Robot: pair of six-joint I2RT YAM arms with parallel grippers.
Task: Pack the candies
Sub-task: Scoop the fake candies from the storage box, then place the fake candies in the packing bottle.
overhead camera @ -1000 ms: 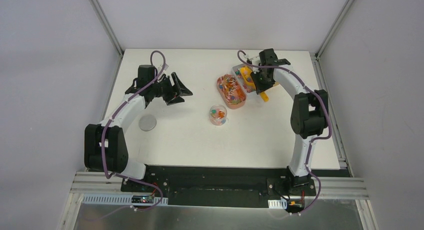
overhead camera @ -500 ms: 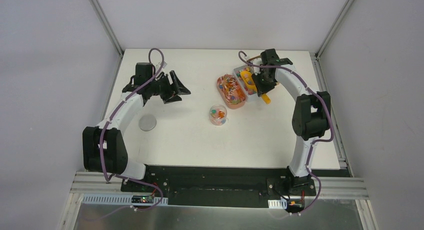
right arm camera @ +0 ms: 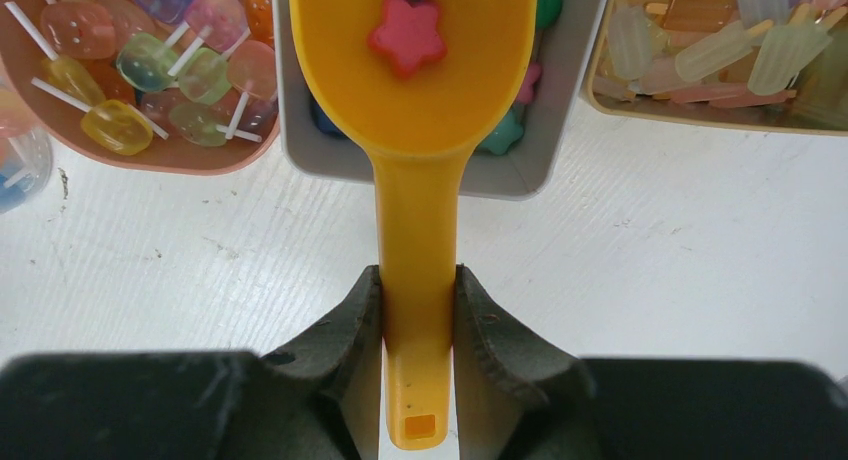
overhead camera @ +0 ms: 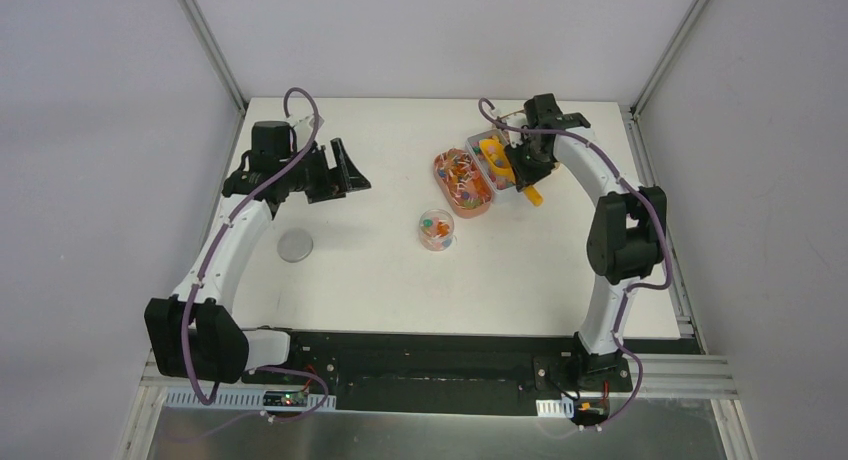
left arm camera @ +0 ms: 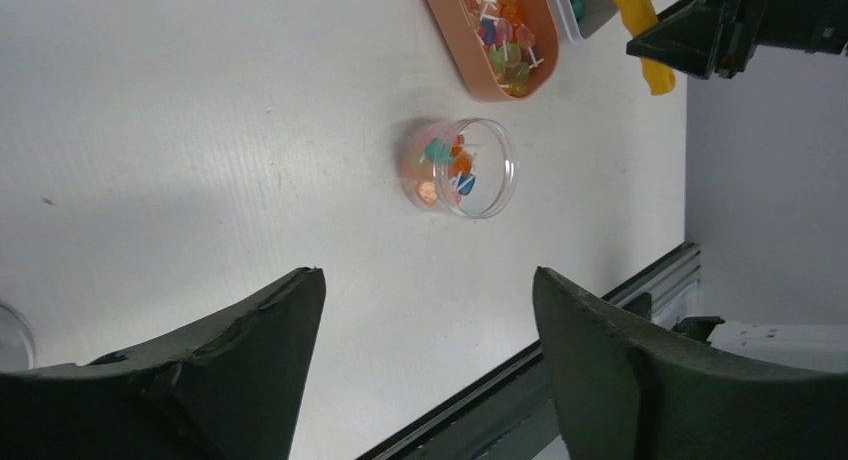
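Candies [right arm camera: 407,35] star-shaped, pink one on orange scoop [right arm camera: 418,210]

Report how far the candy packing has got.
Done: the clear jar holds a few candies. In hand: the right tool grips the yellow scoop, a pink star candy in it, over the grey tray. Left: tip it into the jar; the left tool is open and empty.
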